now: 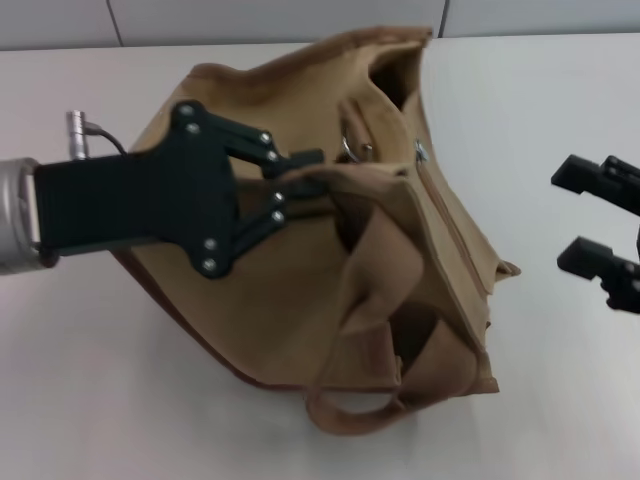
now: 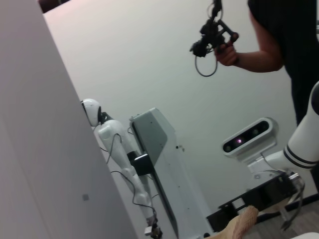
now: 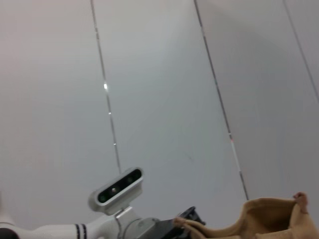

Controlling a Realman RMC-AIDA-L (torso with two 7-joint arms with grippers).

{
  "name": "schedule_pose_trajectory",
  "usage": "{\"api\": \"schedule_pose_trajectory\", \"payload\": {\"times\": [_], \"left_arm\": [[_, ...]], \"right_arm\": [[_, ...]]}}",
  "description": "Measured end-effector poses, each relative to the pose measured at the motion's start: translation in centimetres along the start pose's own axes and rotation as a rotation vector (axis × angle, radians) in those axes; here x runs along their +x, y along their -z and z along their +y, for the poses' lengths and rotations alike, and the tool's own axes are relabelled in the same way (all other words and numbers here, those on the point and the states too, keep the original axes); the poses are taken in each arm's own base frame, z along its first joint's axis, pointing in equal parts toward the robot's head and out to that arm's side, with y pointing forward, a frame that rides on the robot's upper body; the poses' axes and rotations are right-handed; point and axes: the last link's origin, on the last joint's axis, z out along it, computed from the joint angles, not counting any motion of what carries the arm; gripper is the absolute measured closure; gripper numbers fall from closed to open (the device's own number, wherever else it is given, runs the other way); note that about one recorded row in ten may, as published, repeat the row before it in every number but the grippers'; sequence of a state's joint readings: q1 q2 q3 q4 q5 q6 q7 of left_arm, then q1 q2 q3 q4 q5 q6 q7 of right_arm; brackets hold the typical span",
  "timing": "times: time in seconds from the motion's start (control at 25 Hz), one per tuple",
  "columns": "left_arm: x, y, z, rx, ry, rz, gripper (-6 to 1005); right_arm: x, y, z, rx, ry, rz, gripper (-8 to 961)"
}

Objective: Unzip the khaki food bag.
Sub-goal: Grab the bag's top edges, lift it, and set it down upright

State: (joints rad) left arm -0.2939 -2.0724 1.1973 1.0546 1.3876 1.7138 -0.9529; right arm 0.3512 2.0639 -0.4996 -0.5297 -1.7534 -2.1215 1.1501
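The khaki food bag [image 1: 300,270] lies tipped on the white table [image 1: 80,400] with its webbing handles [image 1: 360,400] toward me. Its top gapes at the far end [image 1: 395,75], and a silver zipper pull [image 1: 421,151] shows on the seam. My left gripper [image 1: 303,171] reaches in from the left and is shut on the bag's top fabric next to a handle. My right gripper [image 1: 598,215] is open and empty to the right of the bag, apart from it. A corner of the bag shows in the left wrist view [image 2: 243,222] and in the right wrist view [image 3: 271,221].
A wall panel [image 1: 300,18] runs behind the table's far edge. The left wrist view shows a person [image 2: 284,40] holding a device, a white humanoid robot [image 2: 112,144] and a stand. Bare table lies in front of and to the right of the bag.
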Motion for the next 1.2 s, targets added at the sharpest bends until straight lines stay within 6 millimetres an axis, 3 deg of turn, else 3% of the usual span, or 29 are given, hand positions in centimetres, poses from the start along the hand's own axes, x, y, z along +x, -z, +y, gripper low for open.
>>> {"api": "schedule_pose_trajectory", "payload": {"times": [0.24, 0.64, 0.84, 0.92, 1.2], "left_arm": [[0.0, -0.3, 0.0, -0.006, 0.001, 0.003, 912], [-0.4, -0.5, 0.3, -0.012, 0.014, -0.001, 912], [-0.5, -0.3, 0.4, -0.005, 0.022, -0.004, 912], [-0.6, -0.3, 0.4, -0.003, 0.025, -0.004, 912], [-0.7, -0.6, 0.3, -0.005, 0.031, -0.006, 911]], "right_arm": [[0.3, -0.1, -0.6, 0.036, 0.078, 0.021, 234], [1.0, -0.3, -1.8, 0.186, 0.383, -0.019, 257], [2.3, -0.6, -1.0, 0.233, 0.483, -0.067, 268], [3.7, -1.0, 0.1, 0.309, 0.582, -0.117, 273], [5.0, -2.1, 0.7, 0.366, 0.621, -0.139, 336]]}}
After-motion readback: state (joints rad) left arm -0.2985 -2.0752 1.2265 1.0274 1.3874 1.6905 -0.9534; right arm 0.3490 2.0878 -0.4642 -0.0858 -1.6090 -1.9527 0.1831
